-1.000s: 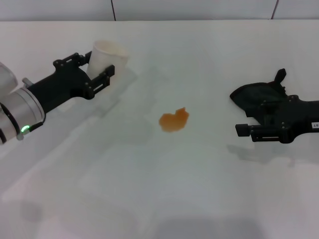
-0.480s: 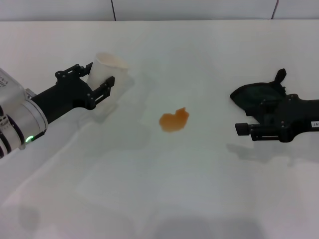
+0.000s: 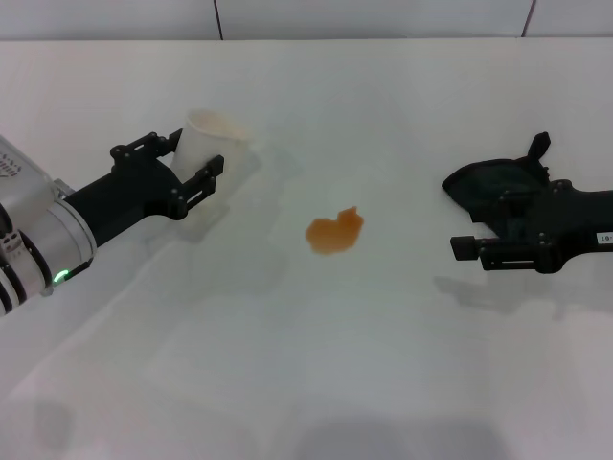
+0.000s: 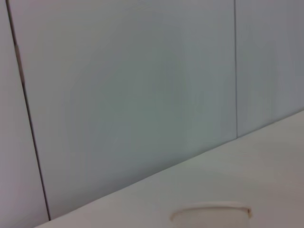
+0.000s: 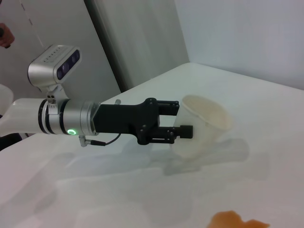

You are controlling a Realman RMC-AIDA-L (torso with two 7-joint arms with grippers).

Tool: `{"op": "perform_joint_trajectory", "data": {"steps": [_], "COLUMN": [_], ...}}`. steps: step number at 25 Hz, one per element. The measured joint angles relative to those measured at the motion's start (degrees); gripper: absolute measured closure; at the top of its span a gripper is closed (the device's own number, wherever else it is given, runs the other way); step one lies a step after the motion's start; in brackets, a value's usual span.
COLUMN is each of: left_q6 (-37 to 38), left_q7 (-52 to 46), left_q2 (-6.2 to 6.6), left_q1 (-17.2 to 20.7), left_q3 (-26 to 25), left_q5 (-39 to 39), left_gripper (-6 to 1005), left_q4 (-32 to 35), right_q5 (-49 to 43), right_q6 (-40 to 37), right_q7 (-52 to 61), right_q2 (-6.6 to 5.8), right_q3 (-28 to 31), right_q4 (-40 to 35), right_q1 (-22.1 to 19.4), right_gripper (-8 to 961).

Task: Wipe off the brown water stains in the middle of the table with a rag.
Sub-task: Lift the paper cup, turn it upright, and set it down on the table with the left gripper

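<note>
1. Head view: left pincer (image 3: 188,165) clamps the tilted cup (image 3: 209,137) aside; the brown water stains (image 3: 334,232) lie mid-desk (image 3: 316,364). The right pincer (image 3: 506,222) sits at the rag (image 3: 493,187); grip indiscernible.
2. Left wrist view: only the cup's rim (image 4: 211,212) shows.
3. Right wrist view: the cup (image 5: 205,126) is held well clear of the stain (image 5: 236,221), probably for wiping room.

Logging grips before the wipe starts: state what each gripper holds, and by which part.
The left gripper holds the cup by its side wall, tilted. The right gripper is at the rag; its grip cannot be told.
</note>
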Motion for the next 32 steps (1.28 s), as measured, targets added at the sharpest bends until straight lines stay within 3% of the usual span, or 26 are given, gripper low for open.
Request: {"op": "perform_joint_trajectory", "data": {"steps": [32], "left_q6": [1.47], "left_q7": [2.55], "left_q2": [0.03], "left_q1": [3.85], "left_q3": [0.01], "left_q5": [1.01], "left_gripper": [403], "left_q4": [1.6], "right_q5": [-0.11], "right_q6": [-0.3], "right_q7": [0.16], "right_q2": [-0.09], "right_q3": [0.01], "right_q4": [-0.7], "right_q1": [0.52], "right_gripper": [371]}}
